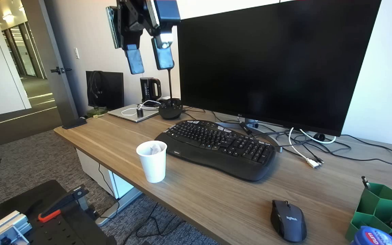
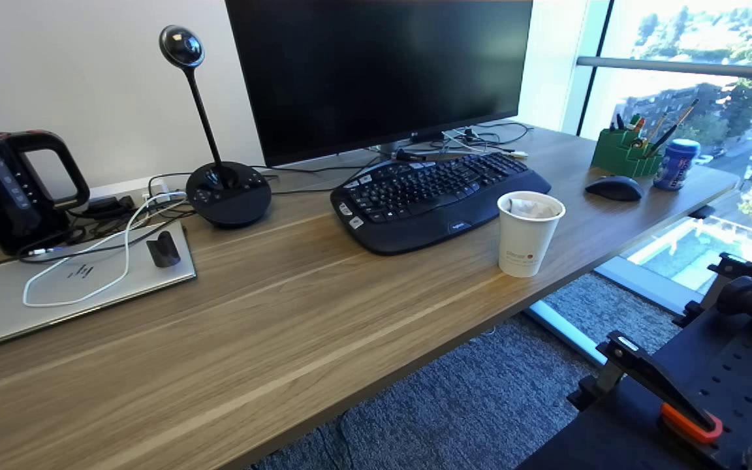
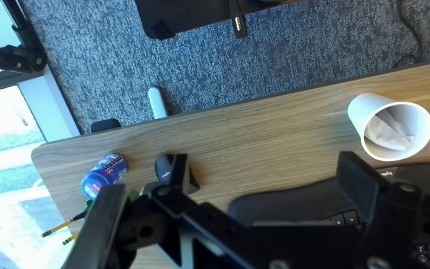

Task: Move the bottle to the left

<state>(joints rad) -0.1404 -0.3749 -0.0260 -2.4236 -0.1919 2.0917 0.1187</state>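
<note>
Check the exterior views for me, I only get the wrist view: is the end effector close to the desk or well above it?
Observer: Well above. In an exterior view the end effector hangs in the air, clear of the desk.
Operator: It blocks part of my picture next to the Mentos gum bottle. What's standing there?
Observer: A green pen organizer, built of hexagonal cells, beside the bottle.
Operator: And behind the Logitech keyboard?
Observer: A large LG monitor, visible in both exterior views.
</note>
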